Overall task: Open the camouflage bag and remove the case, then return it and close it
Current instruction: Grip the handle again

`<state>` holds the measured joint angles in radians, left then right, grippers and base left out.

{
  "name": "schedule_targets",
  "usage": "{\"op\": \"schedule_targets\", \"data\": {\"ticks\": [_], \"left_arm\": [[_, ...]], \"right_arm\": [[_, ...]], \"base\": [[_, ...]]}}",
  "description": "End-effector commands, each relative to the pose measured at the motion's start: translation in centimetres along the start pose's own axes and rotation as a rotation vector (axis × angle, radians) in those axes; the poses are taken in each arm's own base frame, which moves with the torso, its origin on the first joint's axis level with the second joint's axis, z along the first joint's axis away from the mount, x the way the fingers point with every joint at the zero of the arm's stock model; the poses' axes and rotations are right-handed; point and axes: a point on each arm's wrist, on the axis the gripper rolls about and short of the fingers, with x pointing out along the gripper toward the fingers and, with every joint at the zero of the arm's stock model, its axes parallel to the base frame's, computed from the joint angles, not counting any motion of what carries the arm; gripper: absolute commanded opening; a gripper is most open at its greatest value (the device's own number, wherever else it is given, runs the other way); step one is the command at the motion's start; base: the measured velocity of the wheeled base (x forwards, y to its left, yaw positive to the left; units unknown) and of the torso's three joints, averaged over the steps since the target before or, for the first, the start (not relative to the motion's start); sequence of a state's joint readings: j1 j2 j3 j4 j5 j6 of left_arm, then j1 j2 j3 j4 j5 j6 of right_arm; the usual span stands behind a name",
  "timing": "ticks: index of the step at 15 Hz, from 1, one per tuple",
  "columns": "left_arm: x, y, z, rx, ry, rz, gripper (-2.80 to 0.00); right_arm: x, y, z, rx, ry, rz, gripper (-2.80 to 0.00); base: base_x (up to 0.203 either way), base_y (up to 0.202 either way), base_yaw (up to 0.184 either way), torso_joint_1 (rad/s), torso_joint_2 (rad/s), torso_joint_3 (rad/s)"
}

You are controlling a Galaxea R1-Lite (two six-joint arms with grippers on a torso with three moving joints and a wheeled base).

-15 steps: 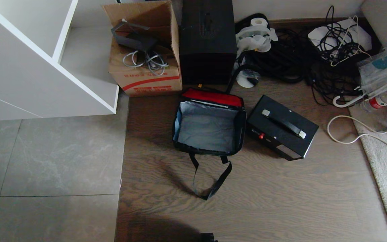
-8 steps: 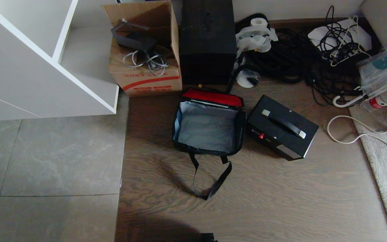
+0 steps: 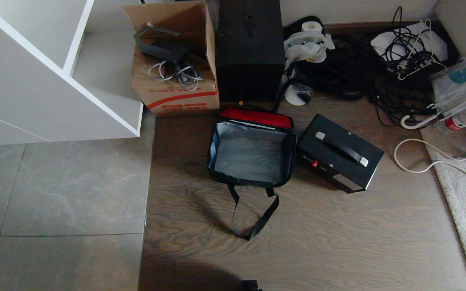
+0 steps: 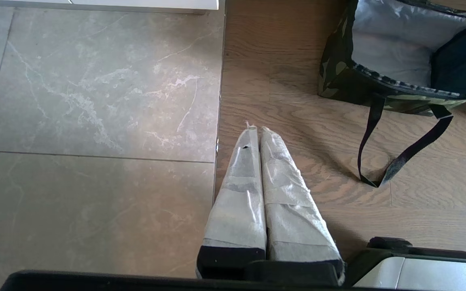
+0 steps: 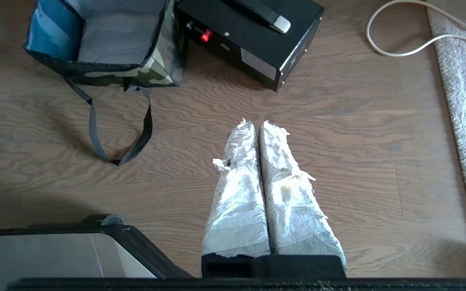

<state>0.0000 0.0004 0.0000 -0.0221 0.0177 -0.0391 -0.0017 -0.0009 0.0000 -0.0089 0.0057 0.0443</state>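
Observation:
The camouflage bag (image 3: 250,182) stands open on the wooden floor. Its grey lining is bare and a red strip (image 3: 256,116) runs along its far side. One black strap handle (image 3: 255,220) lies loose on the floor in front. The black case (image 3: 340,152), with a handle on top and a small red tab, lies on the floor just right of the bag. My left gripper (image 4: 257,130) is shut and empty, hanging near the tile edge, short of the bag (image 4: 335,76). My right gripper (image 5: 256,122) is also shut and empty, short of the bag (image 5: 155,70) and the case (image 5: 253,38).
Behind the bag stand a tall black box (image 3: 250,48) and a brown cardboard box (image 3: 175,60) holding cables. A white shelf unit (image 3: 47,76) is at the left. Tangled cables (image 3: 362,64) and a rug (image 3: 465,202) lie to the right.

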Motion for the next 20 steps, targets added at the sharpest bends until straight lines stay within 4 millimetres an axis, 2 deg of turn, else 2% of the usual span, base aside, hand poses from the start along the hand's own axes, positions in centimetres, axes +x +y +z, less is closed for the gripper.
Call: {"op": "schedule_targets", "data": {"ticks": [1,20], "left_arm": [[0.06,0.01,-0.25,-0.001,0.008,0.001,-2.8],[0.06,0.01,-0.25,-0.001,0.008,0.001,-2.8]], "right_arm": [[0.01,0.0,0.0,0.0,0.001,0.001,-2.8],[0.01,0.0,0.0,0.002,0.001,0.001,-2.8]], "base": [[0.0,0.0,0.0,0.0,0.0,0.0],[0.0,0.0,0.0,0.0,0.0,0.0]]}}
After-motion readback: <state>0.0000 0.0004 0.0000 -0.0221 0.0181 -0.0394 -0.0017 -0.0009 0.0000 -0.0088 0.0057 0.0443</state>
